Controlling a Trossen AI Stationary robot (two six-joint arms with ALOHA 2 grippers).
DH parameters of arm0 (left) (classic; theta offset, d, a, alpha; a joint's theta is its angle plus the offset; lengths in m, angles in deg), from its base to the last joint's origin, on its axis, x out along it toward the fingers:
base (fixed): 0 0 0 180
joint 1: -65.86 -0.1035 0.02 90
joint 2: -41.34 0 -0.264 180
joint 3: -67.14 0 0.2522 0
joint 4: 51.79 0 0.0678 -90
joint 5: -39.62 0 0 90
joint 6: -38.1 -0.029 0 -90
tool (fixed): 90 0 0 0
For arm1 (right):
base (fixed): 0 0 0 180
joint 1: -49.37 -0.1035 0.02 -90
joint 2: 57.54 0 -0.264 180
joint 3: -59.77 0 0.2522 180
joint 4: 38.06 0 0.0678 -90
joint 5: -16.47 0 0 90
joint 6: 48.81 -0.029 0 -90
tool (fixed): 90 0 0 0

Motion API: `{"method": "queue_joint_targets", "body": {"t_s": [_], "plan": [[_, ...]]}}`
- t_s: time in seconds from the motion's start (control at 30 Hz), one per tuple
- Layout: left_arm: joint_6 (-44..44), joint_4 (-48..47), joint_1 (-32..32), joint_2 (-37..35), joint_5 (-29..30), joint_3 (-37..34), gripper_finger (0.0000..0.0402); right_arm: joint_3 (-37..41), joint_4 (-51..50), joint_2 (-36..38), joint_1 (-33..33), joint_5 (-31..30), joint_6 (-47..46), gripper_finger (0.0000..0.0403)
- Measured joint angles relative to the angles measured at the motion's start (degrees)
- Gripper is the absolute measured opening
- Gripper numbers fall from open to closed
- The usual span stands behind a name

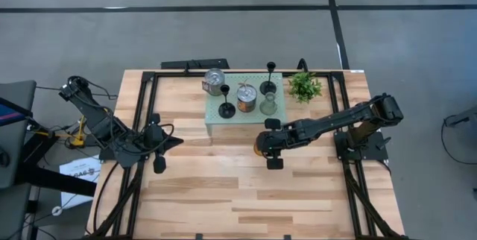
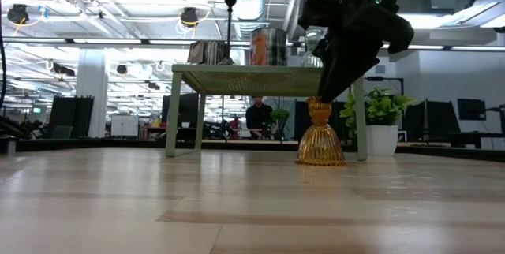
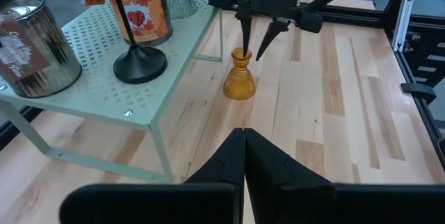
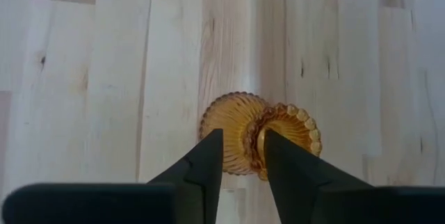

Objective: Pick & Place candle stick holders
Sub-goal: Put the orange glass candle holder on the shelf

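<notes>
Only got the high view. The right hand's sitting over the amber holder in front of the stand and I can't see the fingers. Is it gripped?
Observer: Not gripped. In the right wrist view the right hand is open, with one finger over the amber glass holder's mouth and the other outside its rim.
Operator: Is the holder lifted or down?
Observer: Down. The low view shows it upright with its base flat on the tabletop, just in front of the pale green stand.
Operator: Is the left hand carrying anything?
Observer: No. Its own wrist view shows the left hand shut and empty.
</notes>
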Motion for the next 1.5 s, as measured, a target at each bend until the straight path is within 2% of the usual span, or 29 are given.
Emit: {"method": "queue_joint_targets", "body": {"t_s": [0.2, 0.37, 0.43, 0.53, 0.7, 1.0, 1.1, 1.3, 1.5], "plan": [[0.0, 0.4, 0.0, 0.0, 0.0, 0.0, 0.0006, 0.0, 0.3, 0.0, 0.1, 0.0, 0.1, 0.0079], [0.0, 0.8, 0.0, 0.0, 0.0, 0.0, 0.0004, 0.0, 0.4, 0.0, 0.1, 0.4, 0.1, 0.0022], [0.0, 0.9, 0.0, 0.0, 0.0, 0.0, 0.0005, 0.0, 0.5, 0.0, 0.1, 0.5, 0.1, 0.0011], [0.0, 0.9, 0.0, 0.0, 0.0, 0.0, 0.0007, 0.0, 0.5, 0.0, -0.4, 0.4, -1.0, 0.0017], [0.0, 1.1, 0.0, 0.0, 0.0, 0.0, 0.0004, 0.1, 0.4, 0.6, -1.9, 1.0, -1.7, 0.0007], [0.0, 1.5, 0.0, 0.0, 0.0, 0.0, 0.0005, 0.3, -1.3, 4.9, -4.3, 1.7, -5.8, 0.0001], [0.0, 1.5, 0.0, 0.0, 0.0, 0.0, 0.0005, -0.7, -4.9, 6.2, -5.1, 1.4, -7.0, 0.0000], [0.0, 1.6, 0.0, 0.0, 0.0, 0.0, 0.0005, -4.7, -11.5, 8.1, -6.1, -3.1, -7.0, 0.0000], [0.0, 1.7, 0.0, 0.0, 0.0, 0.0, 0.0006, -12.0, -19.9, 8.5, -6.2, -3.8, -7.0, 0.0000]]}}
